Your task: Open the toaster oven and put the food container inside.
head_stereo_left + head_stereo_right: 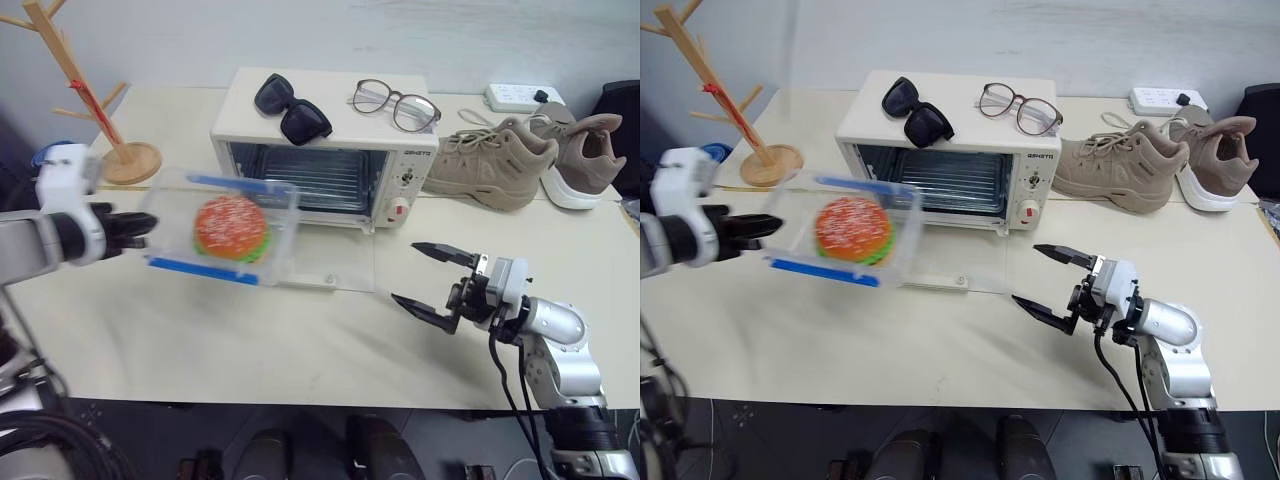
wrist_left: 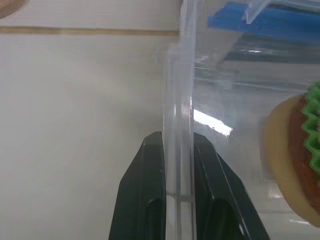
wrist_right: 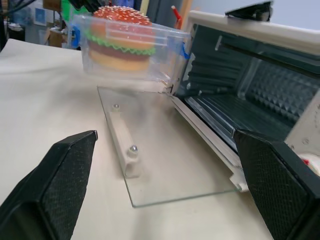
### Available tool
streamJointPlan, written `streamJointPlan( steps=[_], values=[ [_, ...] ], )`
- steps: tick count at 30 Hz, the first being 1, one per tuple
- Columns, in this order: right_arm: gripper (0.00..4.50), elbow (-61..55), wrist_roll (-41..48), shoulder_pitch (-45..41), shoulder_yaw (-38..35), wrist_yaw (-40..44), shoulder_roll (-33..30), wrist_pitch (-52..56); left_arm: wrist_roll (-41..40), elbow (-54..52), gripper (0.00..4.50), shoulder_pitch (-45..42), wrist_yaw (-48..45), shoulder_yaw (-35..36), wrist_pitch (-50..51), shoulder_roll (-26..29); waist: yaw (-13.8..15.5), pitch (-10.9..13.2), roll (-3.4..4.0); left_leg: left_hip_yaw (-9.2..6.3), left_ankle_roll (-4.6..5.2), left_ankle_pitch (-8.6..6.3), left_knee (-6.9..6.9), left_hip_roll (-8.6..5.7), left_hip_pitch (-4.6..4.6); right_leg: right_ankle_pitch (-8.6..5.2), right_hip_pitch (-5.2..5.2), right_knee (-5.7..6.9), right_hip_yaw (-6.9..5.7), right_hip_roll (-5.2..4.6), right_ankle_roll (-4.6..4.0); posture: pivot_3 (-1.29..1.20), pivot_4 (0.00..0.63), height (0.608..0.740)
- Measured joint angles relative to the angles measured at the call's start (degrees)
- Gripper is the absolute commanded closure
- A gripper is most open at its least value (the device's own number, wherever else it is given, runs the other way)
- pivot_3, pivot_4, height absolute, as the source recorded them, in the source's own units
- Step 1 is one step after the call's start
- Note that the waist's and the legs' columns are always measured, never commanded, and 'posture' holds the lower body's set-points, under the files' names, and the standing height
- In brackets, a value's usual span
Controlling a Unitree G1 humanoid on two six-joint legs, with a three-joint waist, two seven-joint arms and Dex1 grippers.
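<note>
Nearest the camera, at 4 o'clock, the right gripper (image 1: pixel 432 278) is seen with its fingers spread wide and nothing between them. At 9 o'clock, the left gripper (image 1: pixel 140 228) is clamped on the wall of the food container (image 1: pixel 225 228), which is held clear of the table (image 1: pixel 250 340), apparently tilted, over the lowered glass door (image 3: pixel 165 155). At 12 o'clock, the toaster oven (image 1: pixel 325 150) is found open, with sunglasses (image 1: pixel 291 108) and spectacles (image 1: pixel 396 104) laid on its top.

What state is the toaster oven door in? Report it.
Open: the toaster oven has its glass door dropped flat on the table, with the rack exposed.
</note>
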Motion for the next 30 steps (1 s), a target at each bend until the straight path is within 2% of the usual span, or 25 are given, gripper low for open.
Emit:
streamJointPlan(
  steps=[3, 10, 11, 14, 19, 20, 23, 24, 26, 28, 30],
  values=[
    [0.00, -3.76, 0.02, 0.99, 0.02, -2.08, -0.23, 1.77, -0.46, -0.37, 4.24, -0.45, 2.88, -4.59, 0.46, -2.66, -0.51, 0.00, 0.00, 0.05, -0.06, 0.02, 0.02, 0.06, -0.02, 0.00, -0.08, 0.25, 0.09, 0.10, 0.00, 0.00, 0.150, 0.740],
    [0.00, -12.06, 0.31, 3.73, -0.41, -6.92, -0.76, 6.25, 2.61, 1.29, 4.24, -5.69, 10.02, -4.25, 0.51, -14.53, 0.16, 0.02, -0.03, 0.07, -0.07, 0.02, 0.21, 0.06, -0.06, 0.00, -0.08, 0.31, 0.11, 0.16, 0.00, 0.00, 0.150, 0.740],
    [0.00, -13.11, 0.44, 4.16, -0.61, -7.77, -0.84, 7.08, 3.37, 1.71, 3.52, -6.07, 10.77, -4.19, 0.55, -16.90, 0.37, 0.02, -0.03, 0.06, -0.07, 0.02, 0.24, 0.06, -0.06, 0.00, -0.07, 0.31, 0.11, 0.16, 0.01, 0.00, 0.150, 0.740],
    [0.00, -15.75, 0.50, 4.07, -0.63, -9.62, -0.87, 9.10, 4.92, 3.37, 2.79, -7.24, 11.56, -4.22, 0.53, -21.66, 0.49, 0.03, -0.05, 0.06, -0.07, 0.02, 0.33, 0.06, -0.09, 0.00, -0.07, 0.30, 0.11, 0.17, 0.01, 0.00, 0.150, 0.740],
    [0.00, -18.30, 1.58, 3.85, -0.34, -11.34, -1.86, 14.24, 7.22, 3.52, 1.28, -8.61, 9.95, -2.82, -0.01, -22.15, 0.26, 0.03, -0.05, 0.09, -0.15, 0.02, 0.33, 0.12, -0.07, 0.00, -0.09, 0.31, 0.13, 0.27, 0.00, 0.00, 0.150, 0.740],
    [0.00, -19.34, 2.51, 3.85, -0.14, -11.45, -2.65, 16.32, 7.13, 3.37, 1.28, -8.58, 8.54, -2.19, -1.12, -21.74, 0.25, 0.03, -0.04, 0.10, -0.15, 0.02, 0.33, 0.12, -0.06, 0.00, -0.10, 0.31, 0.15, 0.26, 0.00, 0.00, 0.150, 0.740],
    [0.99, -23.62, 5.47, 4.48, 0.85, -11.23, -6.33, 23.37, 5.28, 2.07, 1.24, -6.37, -0.09, -1.46, -6.00, -14.71, -0.05, 0.03, -0.04, 0.13, -0.19, 0.00, 0.30, 0.17, -0.05, -0.02, -0.12, 0.30, 0.18, 0.29, -0.02, 0.00, 0.150, 0.740],
    [1.16, -24.74, 5.95, 5.13, 0.97, -11.08, -7.86, 25.64, 4.99, 1.27, 1.42, -4.49, -3.62, -1.53, -8.10, -10.57, -0.22, 0.03, -0.04, 0.12, -0.21, -0.01, 0.28, 0.20, -0.05, -0.03, -0.12, 0.24, 0.16, 0.30, -0.05, 0.00, 0.150, 0.740],
    [1.78, -26.03, 6.42, 6.59, 1.85, -10.59, -10.55, 29.44, 5.30, 0.83, 1.76, -0.18, -11.03, -2.56, -13.42, -3.16, -0.25, 0.03, -0.04, 0.13, -0.21, -0.01, 0.24, 0.21, -0.03, -0.05, -0.10, 0.01, 0.16, 0.30, -0.08, 0.00, 0.150, 0.740],
    [2.38, -26.63, 6.17, 7.34, 4.69, -9.78, -12.25, 32.72, 6.84, 0.00, 2.29, 7.84, -22.83, -5.38, -23.79, 5.31, -0.33, 0.03, -0.03, 0.14, -0.19, 0.00, 0.17, 0.21, 0.05, -0.08, -0.04, -0.10, 0.17, 0.25, -0.14, 0.00, 0.150, 0.740],
    [3.05, -26.58, 5.28, 7.12, 7.43, -9.65, -12.29, 34.28, 8.06, -1.17, 2.89, 14.21, -32.30, -7.31, -32.76, 8.24, -0.12, 0.05, 0.00, 0.14, -0.12, -0.03, 0.14, 0.22, 0.11, -0.10, 0.07, -0.18, 0.17, 0.18, -0.18, 0.00, 0.150, 0.740]
  ],
)
